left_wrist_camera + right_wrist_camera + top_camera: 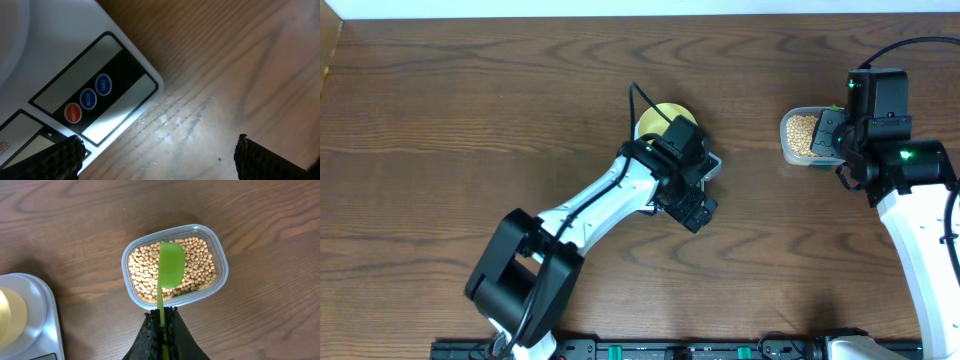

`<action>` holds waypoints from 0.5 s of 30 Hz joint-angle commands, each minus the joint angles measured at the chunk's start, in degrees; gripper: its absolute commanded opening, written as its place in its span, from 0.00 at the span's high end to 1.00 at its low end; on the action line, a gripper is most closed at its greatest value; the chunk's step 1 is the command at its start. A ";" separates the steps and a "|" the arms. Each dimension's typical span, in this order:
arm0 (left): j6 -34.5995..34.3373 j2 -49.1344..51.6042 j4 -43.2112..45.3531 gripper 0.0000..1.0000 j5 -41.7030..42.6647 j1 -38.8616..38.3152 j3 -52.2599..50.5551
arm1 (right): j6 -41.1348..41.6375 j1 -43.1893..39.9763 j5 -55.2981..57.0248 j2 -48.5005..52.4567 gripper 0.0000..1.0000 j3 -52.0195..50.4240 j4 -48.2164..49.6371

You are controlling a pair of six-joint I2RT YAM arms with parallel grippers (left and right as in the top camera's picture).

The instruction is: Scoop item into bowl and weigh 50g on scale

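The green scoop (171, 270) hangs over the beans (145, 275)!
Clamped in the right gripper (162, 317), its handle runs 6-to-12 above the tub (220, 255); overhead, the bowl (665, 115) sits at 9 o'clock; left gripper (160, 155) gapes empty.

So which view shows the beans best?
Right wrist: the beans fill the tub close up, with only the scoop, held by the right gripper, over them. Overhead shows them small, partly behind that gripper. Left wrist shows only the scale and table.

A small pale yellow bowl (664, 117) lay partly under the white left arm (595, 205); tan beans (802, 128) filled a clear plastic tub (784, 138).
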 commanded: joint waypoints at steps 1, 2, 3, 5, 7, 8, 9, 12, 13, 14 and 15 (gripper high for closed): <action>1.81 1.31 0.37 0.02 -1.11 0.00 -0.37 | 0.79 0.46 0.04 -1.11 0.99 0.98 -0.09; 1.92 1.53 0.57 0.02 -1.11 0.00 -0.37 | 0.79 0.46 0.04 -1.09 0.99 0.98 -0.09; 2.38 1.62 0.72 0.02 -1.11 0.02 -0.37 | 0.76 0.46 0.04 -1.11 0.99 0.98 -0.09; 2.95 1.62 1.11 0.02 -1.14 0.02 -0.37 | 0.76 0.46 0.04 -1.11 0.99 0.98 -0.11; 3.15 1.62 1.46 0.02 -1.64 0.02 -0.37 | 0.76 0.46 0.04 -1.11 0.99 0.98 -0.13; 3.15 1.62 1.53 0.02 -2.38 0.02 -0.39 | 0.76 0.46 0.04 -1.11 0.99 0.98 -0.13; 3.19 1.62 1.57 0.02 -2.93 0.02 -0.39 | 0.76 0.46 0.04 -1.11 0.99 0.98 -0.13; 3.37 1.62 1.64 0.02 -3.10 0.02 -0.42 | 0.76 0.46 0.04 -1.11 0.99 0.98 -0.11; 3.41 1.62 1.64 0.02 -3.10 0.02 -0.42 | 0.76 0.46 0.04 -1.11 0.99 0.98 -0.11; 3.58 1.62 1.64 0.02 -3.08 0.02 -0.42 | 0.76 0.46 0.04 -1.11 0.99 0.98 -0.11; 3.58 1.62 1.66 0.02 -3.08 0.00 -0.42 | 0.76 0.46 0.04 -1.11 0.99 0.98 -0.13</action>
